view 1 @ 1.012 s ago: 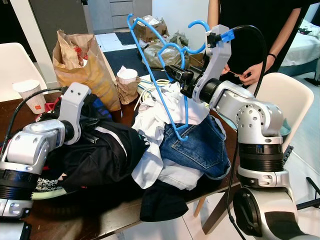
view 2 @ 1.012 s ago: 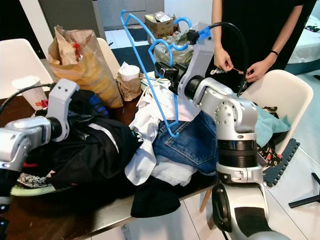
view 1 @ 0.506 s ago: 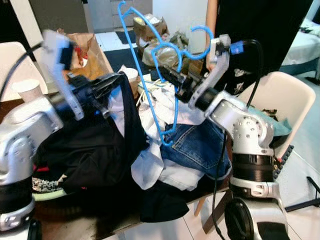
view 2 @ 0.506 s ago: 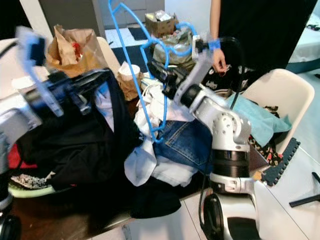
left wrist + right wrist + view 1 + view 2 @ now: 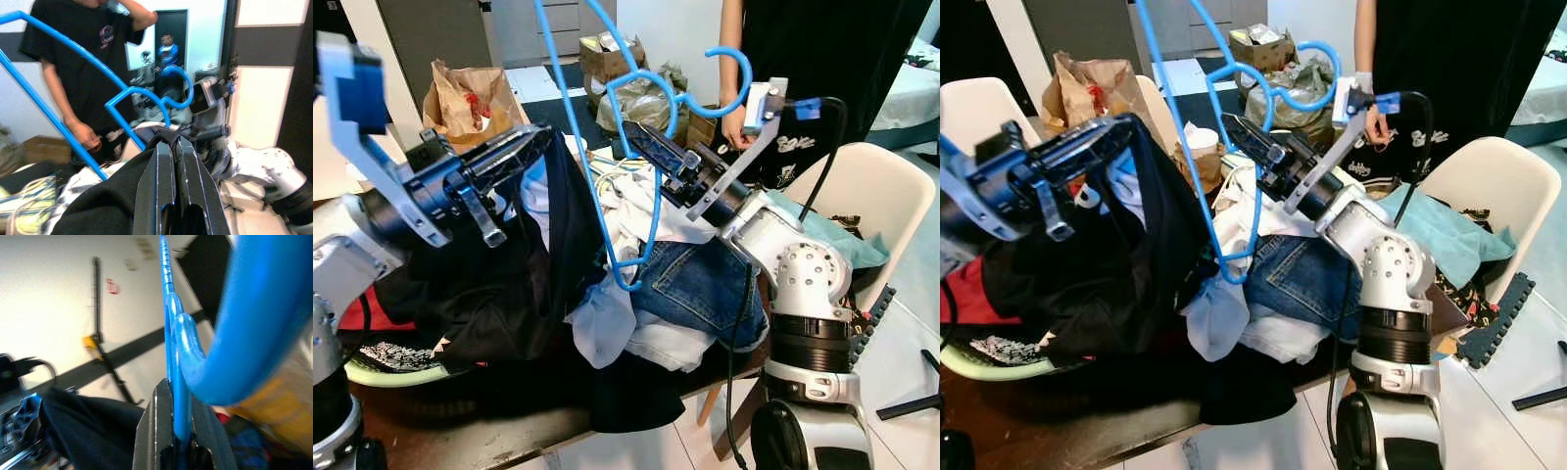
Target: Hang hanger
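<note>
1. The robot stands at a dark wooden table (image 5: 499, 436) heaped with laundry, its two arms raised over the pile, a person in black (image 5: 822, 59) standing beyond it.
2. The right gripper (image 5: 651, 147), fingers pinched tight, holds a blue plastic hanger (image 5: 578, 127) by the bar beneath its hook, tilted high above the clothes.
3. The left gripper (image 5: 509, 162), fingers closed together, lifts a black garment (image 5: 524, 284) by a fold, just beside the hanger's long arm.
4. To do the step well, the robot likely needs the hanger's shoulder to slide inside the garment's opening, cloth kept taut, the grip on the hanger firm.
5. Blue jeans (image 5: 705, 289) and white clothing (image 5: 636, 211) lie under the hanger.
6. White chairs (image 5: 862, 191), a brown paper bag (image 5: 465, 93) and a paper cup (image 5: 1200, 142) crowd the room behind.
</note>
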Robot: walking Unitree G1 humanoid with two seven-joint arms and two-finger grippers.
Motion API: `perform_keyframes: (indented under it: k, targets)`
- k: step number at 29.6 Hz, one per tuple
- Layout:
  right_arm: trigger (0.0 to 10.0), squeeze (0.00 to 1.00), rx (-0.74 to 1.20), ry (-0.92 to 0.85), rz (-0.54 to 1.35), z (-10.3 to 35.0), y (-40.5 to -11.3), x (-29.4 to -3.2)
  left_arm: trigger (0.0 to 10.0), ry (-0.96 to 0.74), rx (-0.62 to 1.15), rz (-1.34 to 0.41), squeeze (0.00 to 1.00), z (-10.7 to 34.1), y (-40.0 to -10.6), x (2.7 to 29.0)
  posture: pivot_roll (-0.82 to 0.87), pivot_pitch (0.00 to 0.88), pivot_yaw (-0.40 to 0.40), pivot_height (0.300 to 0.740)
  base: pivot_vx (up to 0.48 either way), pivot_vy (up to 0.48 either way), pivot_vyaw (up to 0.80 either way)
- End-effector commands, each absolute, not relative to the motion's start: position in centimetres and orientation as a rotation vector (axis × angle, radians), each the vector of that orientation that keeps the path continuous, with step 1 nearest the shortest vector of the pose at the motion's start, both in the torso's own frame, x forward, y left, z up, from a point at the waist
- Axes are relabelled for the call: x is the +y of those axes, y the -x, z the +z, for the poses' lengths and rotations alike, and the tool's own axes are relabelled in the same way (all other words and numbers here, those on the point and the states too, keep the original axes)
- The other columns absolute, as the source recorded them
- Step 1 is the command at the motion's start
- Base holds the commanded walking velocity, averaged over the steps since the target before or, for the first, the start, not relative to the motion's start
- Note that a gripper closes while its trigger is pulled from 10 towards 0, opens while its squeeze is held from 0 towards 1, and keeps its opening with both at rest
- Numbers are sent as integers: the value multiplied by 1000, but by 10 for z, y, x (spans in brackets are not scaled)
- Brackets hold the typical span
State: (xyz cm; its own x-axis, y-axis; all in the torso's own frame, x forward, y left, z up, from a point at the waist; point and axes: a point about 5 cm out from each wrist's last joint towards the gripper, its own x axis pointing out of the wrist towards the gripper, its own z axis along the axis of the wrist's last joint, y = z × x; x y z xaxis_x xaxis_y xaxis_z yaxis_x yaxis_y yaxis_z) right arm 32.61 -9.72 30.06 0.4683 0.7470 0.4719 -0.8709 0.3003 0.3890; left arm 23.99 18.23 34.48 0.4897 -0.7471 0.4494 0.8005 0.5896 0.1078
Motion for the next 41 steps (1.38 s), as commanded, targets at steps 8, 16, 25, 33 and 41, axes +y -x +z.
perform_keyframes:
  k: [8, 16, 25, 33, 41]
  targets:
    - [10000, 0, -296, -661, 1236, 305, -309, -100, 10000, 153, -519, -1053, 0, 354, -224, 174, -29, 14, 37, 736, -480, 0, 0]
    - [10000, 0, -315, -648, 1259, 305, -306, -109, 10000, 181, -506, -1078, 0, 354, -225, 169, -31, 9, 40, 736, -480, 0, 0]
    - [10000, 0, -255, -550, 1027, 295, -329, -125, 10000, 246, -438, -1041, 0, 340, -236, 158, -38, 18, 43, 736, -480, 0, 0]
    - [10000, 0, -187, -437, 810, 285, -348, -141, 10000, 253, -367, -975, 0, 322, -248, 158, -40, 22, 43, 736, -406, 0, 0]
    - [10000, 0, 215, 9, 200, 196, -370, -223, 10000, 184, 71, -391, 0, 197, -291, 218, -40, 30, 38, 736, 0, 0, 0]
